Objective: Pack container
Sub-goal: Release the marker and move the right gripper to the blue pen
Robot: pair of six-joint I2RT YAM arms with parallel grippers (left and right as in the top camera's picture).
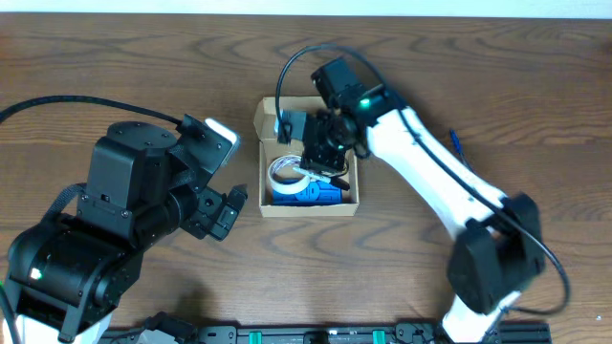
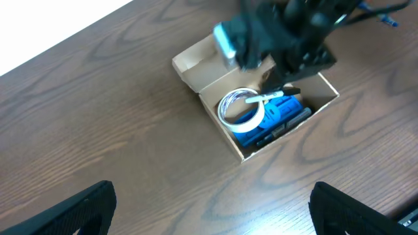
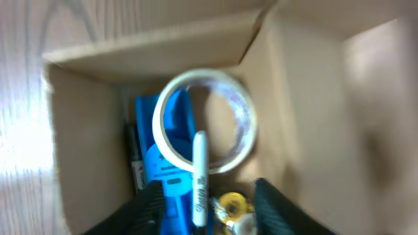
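— Black fingers (image 3: 151, 207) of the right gripper (image 3: 206, 212) frame the bottom of its own wrist view, and between them lies a white marker (image 3: 200, 179), its far end across the roll of tape (image 3: 206, 121). Which step is this?

— Dropping an item in, I'd say. The jaws stand apart on either side of the marker, and I see no pad pressed on it, though the picture is blurred, so I can't rule out a light touch. It looks set down rather than held.

— And where is the container?

— Middle of the table (image 1: 115, 57), flap lid folded back on the far side. The container (image 1: 265, 177) holds the tape, something blue (image 1: 311, 194) and dark pens along the near wall. The right gripper hangs above its mouth.

— What about the other arm?

— Off to the left, well apart from the box. The left gripper (image 2: 212, 209) is spread wide with nothing between its fingers.

— Next move?

— A straight lift, I judge. The cardboard walls stand below the fingers, and the flap stands just behind. A sideways pull could snag the flap and drag the box.

— Any room once it's clear?

— Plenty. Bare wood lies all round the box, and another blue pen (image 1: 456, 143) lies to the right, near the right arm.
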